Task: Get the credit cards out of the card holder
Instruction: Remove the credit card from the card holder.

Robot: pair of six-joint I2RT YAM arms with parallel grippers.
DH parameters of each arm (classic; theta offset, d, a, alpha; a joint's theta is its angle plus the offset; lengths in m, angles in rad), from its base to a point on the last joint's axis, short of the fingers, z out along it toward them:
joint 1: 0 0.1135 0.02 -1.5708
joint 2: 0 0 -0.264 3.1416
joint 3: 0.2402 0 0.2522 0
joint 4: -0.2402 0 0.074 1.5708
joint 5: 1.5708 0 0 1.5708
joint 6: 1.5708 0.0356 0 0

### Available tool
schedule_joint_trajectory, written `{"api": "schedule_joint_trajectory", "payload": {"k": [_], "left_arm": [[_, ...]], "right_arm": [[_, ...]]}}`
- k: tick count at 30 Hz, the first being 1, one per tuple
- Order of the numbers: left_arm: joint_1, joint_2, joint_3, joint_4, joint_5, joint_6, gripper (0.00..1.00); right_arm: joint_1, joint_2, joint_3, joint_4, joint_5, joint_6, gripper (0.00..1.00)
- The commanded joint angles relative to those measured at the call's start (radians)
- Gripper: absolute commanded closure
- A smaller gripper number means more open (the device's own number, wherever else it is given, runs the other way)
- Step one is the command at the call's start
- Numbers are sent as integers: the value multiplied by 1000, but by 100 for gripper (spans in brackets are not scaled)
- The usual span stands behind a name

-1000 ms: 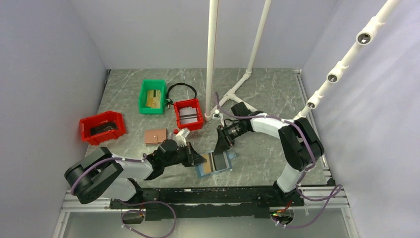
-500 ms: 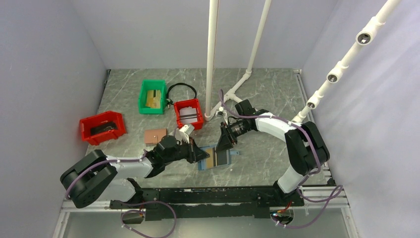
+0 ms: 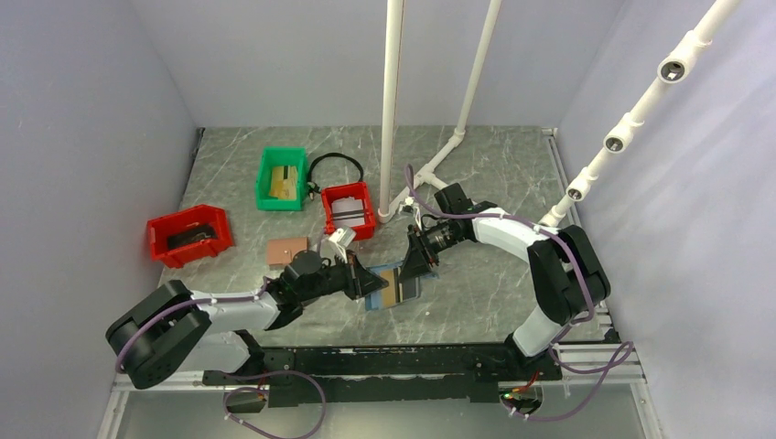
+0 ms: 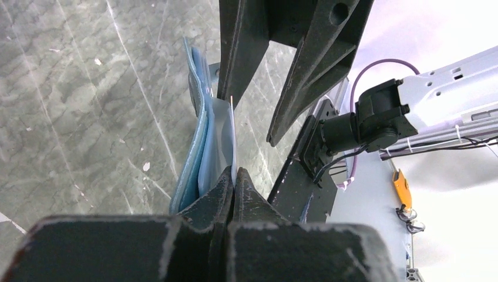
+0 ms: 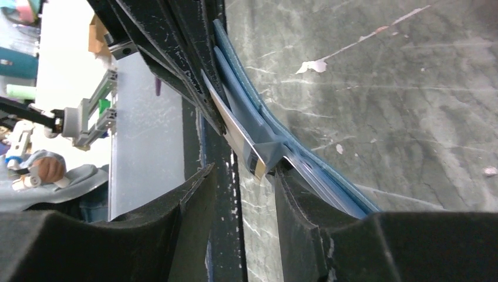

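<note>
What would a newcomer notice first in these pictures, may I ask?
The left gripper pinches a flap of the blue card holder at the front middle of the table, while the right gripper straddles a gold credit card in it. Back left sit a green bin and two red bins.

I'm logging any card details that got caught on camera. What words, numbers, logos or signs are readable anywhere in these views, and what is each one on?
No text can be read in any view.
credit card in the card holder: seen nearly edge-on, a dark stripe shows, no legible print.
Contents of the green bin: too small to read.
</note>
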Motion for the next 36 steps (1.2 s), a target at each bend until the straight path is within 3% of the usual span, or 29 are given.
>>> {"api": "schedule_joint_trajectory", "payload": {"k": [1, 6, 11, 16, 24, 27, 36], "left_arm": [[2, -13, -1, 136, 15, -17, 100], [2, 14, -11, 198, 15, -34, 100], [4, 9, -35, 209, -6, -40, 99], [30, -36, -68, 167, -13, -60, 93], [86, -94, -115, 131, 38, -81, 95], [96, -94, -123, 122, 46, -80, 100], [108, -19, -108, 50, 28, -93, 100]], "right_arm": [[-1, 5, 15, -4, -136, -42, 57], [0, 14, 17, -4, -183, -43, 70], [-1, 33, 33, -33, -167, -65, 100], [-3, 34, 35, -39, -129, -69, 100], [-18, 48, 38, -43, -88, -69, 100], [-25, 43, 44, -54, -71, -77, 100], [-74, -34, 52, -100, -64, -144, 100]]}}
